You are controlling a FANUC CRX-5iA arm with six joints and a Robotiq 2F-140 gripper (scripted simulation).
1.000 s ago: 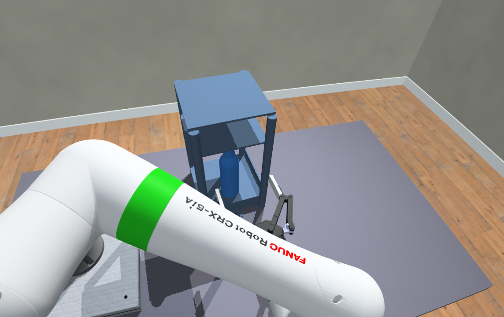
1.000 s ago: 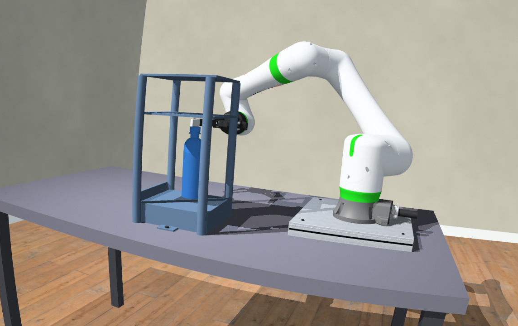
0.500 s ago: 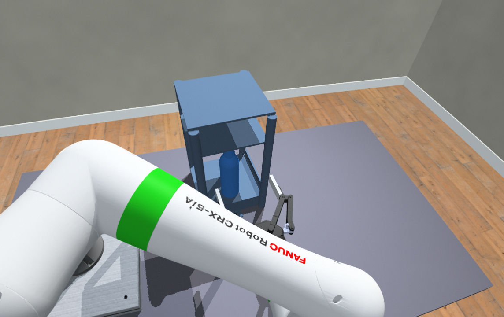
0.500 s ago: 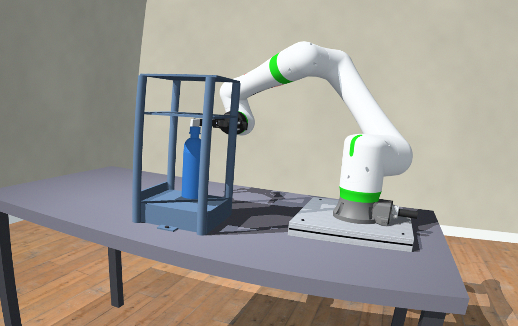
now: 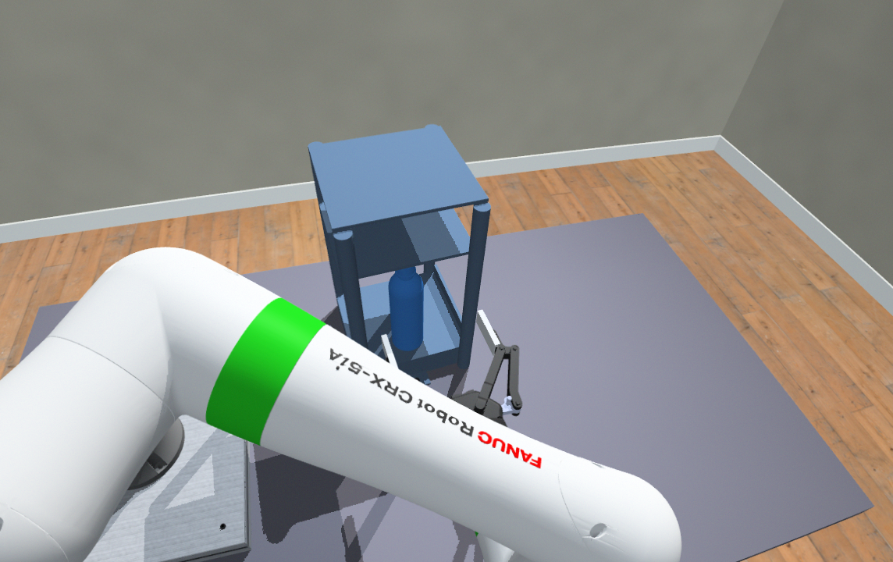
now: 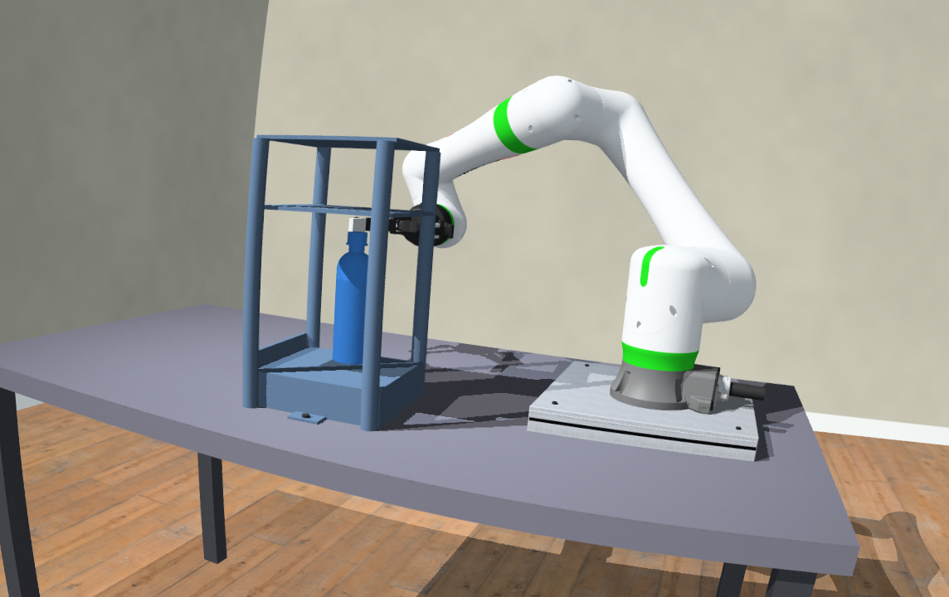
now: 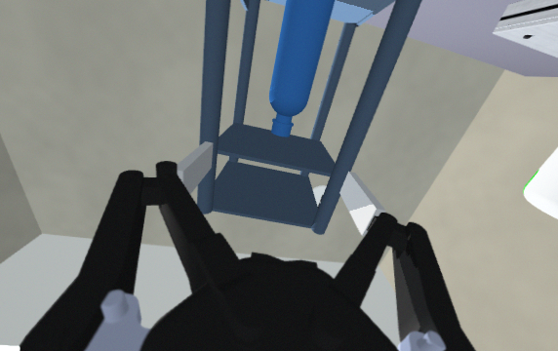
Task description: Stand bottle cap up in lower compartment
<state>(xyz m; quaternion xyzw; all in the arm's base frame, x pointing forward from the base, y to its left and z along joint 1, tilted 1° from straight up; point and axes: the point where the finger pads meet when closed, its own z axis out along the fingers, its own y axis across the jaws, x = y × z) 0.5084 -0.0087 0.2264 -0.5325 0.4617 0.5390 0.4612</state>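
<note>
My grip [image 5: 433, 325] [image 6: 357, 224] [image 7: 279, 177] is released, fingers at full spread, nothing held; btl [image 5: 406, 311] [image 6: 350, 308] [image 7: 300, 58] stands upright in lower comp, apart from pads [image 5: 488, 327] [image 7: 196, 167].

In the top view, the white arm [image 5: 393, 419] hides part of the gripper [image 5: 433, 328] and the table's near part. The near-right post [image 6: 372, 297] covers 1 side of the bottle [image 6: 349, 312] [image 7: 300, 54] in the exterior view; the wrist view's top edge cuts off its base.
</note>
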